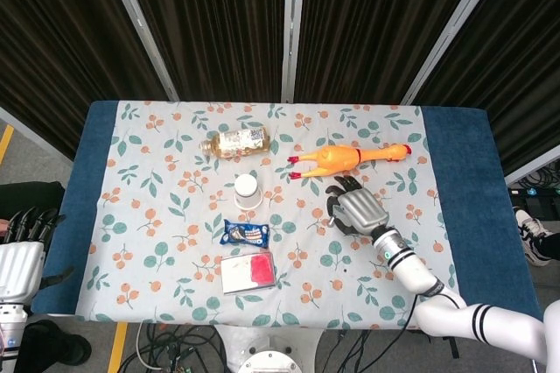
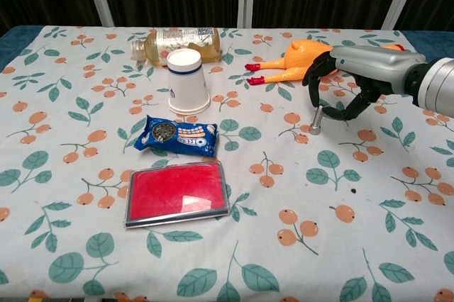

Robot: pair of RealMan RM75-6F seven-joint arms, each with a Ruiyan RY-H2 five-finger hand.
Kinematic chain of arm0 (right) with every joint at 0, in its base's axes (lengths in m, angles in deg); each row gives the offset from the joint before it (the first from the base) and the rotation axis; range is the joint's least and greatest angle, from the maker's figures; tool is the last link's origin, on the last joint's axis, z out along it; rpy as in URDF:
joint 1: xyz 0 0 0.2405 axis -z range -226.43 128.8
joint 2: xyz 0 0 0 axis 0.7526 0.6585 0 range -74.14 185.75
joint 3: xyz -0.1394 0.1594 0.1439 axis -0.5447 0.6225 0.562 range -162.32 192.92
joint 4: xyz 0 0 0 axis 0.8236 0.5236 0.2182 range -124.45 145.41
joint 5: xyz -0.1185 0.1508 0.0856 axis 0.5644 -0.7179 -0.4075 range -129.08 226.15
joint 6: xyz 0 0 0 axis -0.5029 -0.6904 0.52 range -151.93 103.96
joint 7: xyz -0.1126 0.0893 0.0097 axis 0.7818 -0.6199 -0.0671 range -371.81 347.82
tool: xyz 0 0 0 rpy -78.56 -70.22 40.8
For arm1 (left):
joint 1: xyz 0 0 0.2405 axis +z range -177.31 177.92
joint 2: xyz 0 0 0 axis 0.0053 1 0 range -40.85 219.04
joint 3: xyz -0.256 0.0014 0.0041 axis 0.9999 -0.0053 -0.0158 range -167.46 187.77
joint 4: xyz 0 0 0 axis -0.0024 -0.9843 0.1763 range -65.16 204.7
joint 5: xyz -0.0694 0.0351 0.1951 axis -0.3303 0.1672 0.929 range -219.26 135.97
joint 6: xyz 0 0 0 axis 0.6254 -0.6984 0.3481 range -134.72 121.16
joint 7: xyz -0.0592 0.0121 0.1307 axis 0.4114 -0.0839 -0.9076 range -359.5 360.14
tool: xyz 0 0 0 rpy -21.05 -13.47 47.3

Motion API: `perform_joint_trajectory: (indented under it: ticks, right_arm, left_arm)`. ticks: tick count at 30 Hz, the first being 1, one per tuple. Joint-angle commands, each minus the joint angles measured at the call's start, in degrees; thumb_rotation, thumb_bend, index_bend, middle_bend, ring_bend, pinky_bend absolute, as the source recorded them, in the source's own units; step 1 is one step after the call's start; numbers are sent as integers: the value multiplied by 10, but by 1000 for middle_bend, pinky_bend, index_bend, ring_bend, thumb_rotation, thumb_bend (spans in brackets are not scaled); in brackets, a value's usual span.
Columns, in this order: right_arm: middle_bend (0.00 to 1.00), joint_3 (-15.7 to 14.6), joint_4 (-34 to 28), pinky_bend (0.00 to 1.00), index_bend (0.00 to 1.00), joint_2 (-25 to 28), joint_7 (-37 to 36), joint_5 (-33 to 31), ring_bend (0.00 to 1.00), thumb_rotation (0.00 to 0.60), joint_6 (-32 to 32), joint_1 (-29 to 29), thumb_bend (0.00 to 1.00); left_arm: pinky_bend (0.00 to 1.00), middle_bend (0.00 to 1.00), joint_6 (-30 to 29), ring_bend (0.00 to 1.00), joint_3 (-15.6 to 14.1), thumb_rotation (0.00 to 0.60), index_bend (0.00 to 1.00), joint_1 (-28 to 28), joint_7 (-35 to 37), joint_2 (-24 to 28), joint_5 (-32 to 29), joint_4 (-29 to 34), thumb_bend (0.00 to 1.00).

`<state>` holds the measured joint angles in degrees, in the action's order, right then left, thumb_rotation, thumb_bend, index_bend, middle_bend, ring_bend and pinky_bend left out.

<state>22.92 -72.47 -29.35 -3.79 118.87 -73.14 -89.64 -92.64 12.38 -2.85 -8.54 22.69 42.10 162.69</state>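
Nearby, capped bottle [image 2: 181, 42] holding amber liquid

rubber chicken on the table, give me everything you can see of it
The rubber chicken is a long orange-yellow toy of glossy rubber-like material, with red feet at one end and a red-marked head at the other. It lies flat on its side on the floral tablecloth, feet toward the bottle. The right robot hand is low in front of it, fingers curled, hiding part of the body in the chest view; contact cannot be told.
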Motion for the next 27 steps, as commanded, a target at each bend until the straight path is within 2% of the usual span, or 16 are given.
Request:
perform_joint_trajectory:
  ticks: [1,6,12,20,23,27]
  right_arm:
    - [221,-1,3,6,536,-2,-4,3,0,600,0,0,354]
    - [215,-5,5,1,531,-3,-4,11,0,600,-1,-1,354]
    - [198,-8,0,0,399,-1,-4,18,0,600,-6,0,354]
    - [191,-11,-11,0,350,4,-8,28,0,600,-9,1,357]
    - [181,-12,-28,0,314,20,-7,37,0,600,-21,6,358]
    - [163,-24,-77,0,244,77,-4,68,0,600,-71,35,365]
  left_arm:
    - [0,119,0,0,0,600,175,0,0,0,0,0,0]
    - [0,119,0,0,0,600,175,0,0,-1,0,-1,0]
    - [0,119,-1,0,-1,600,175,1,2,-2,0,-3,0]
    - [0,119,-1,0,0,600,175,0,0,-1,0,-1,0]
    - [0,119,0,0,0,600,176,-1,-1,0,0,-1,0]
    - [0,119,-2,0,3,600,175,-2,3,0,2,-3,0]
